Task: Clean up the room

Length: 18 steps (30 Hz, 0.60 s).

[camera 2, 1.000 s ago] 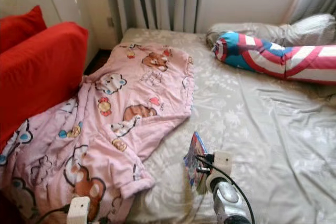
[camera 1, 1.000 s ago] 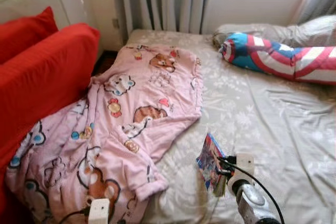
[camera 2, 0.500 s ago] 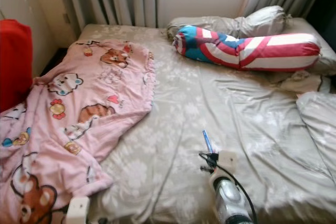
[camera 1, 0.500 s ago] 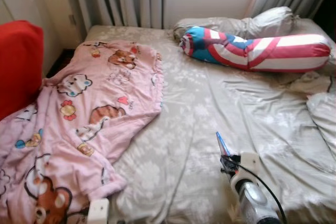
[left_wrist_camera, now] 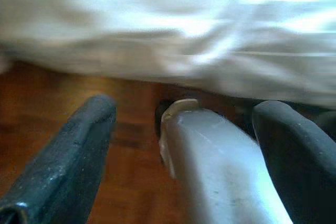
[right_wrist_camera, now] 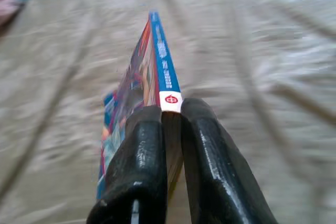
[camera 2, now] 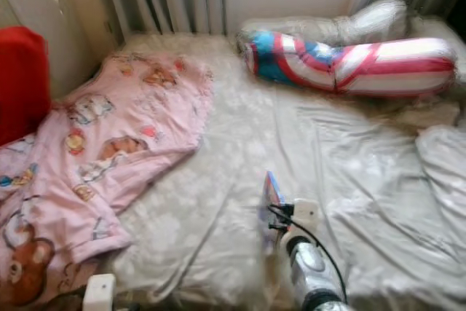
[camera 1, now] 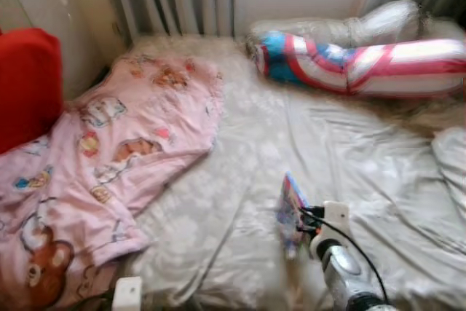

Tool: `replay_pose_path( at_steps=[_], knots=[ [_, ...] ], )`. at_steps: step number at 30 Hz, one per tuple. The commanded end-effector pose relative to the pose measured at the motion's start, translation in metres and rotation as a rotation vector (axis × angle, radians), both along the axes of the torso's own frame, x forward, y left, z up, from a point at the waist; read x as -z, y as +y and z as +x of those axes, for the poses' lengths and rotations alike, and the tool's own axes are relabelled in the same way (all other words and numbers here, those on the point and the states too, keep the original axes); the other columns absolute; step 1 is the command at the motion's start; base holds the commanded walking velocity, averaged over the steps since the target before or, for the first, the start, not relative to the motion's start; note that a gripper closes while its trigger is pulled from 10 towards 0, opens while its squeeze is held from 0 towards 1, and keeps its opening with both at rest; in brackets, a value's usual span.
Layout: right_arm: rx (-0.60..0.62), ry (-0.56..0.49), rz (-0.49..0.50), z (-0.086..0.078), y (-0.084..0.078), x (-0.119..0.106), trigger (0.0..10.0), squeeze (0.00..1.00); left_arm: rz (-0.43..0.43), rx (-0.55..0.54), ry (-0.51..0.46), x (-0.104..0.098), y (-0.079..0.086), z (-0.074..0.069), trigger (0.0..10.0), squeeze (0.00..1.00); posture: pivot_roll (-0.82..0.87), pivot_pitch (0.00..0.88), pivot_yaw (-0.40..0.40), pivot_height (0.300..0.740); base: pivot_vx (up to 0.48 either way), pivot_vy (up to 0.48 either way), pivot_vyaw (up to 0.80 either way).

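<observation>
Pinching a thin book (right_wrist_camera: pixel 157 72) over the bed (camera 1: pixel 349 151), the right gripper's (right_wrist_camera: pixel 170 114) jaws hold it; left gripper's (left_wrist_camera: pixel 184 124) jaws gape.

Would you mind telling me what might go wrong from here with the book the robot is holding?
The right pincer pinches the book only at one end of its spine, so it may swing or slip free. The head views are blurred, so any placement may be off.

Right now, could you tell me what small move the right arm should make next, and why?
Probably carry the thin blue-spined colourful book off the bed: the right gripper is shut on its spine, holding it upright above the rumpled grey floral bedsheet.
</observation>
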State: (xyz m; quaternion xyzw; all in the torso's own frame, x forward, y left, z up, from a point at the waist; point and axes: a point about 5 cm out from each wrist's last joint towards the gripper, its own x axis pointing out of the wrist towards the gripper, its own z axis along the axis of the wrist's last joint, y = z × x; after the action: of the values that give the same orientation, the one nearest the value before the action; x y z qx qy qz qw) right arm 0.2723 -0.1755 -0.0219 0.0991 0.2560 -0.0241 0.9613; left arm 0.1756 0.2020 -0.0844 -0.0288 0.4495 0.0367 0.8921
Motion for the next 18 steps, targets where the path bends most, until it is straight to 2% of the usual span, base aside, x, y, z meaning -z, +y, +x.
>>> replay_pose_path(
  at_steps=[1,18],
  knots=[
    [0.000,-0.036,0.004,0.0051,0.0038,-0.0051,10.0,0.00,0.022,-0.007,0.018,0.0011,0.0083,-0.0052,10.0,0.00,-0.07,0.069,-0.051,0.740,0.000,-0.322,0.00],
    [0.004,-0.046,0.007,0.0066,0.0043,-0.0067,10.0,0.00,0.021,-0.006,0.016,0.0009,0.0080,-0.0048,10.0,0.00,-0.07,0.069,-0.052,0.740,0.000,-0.321,0.00]
  ],
)
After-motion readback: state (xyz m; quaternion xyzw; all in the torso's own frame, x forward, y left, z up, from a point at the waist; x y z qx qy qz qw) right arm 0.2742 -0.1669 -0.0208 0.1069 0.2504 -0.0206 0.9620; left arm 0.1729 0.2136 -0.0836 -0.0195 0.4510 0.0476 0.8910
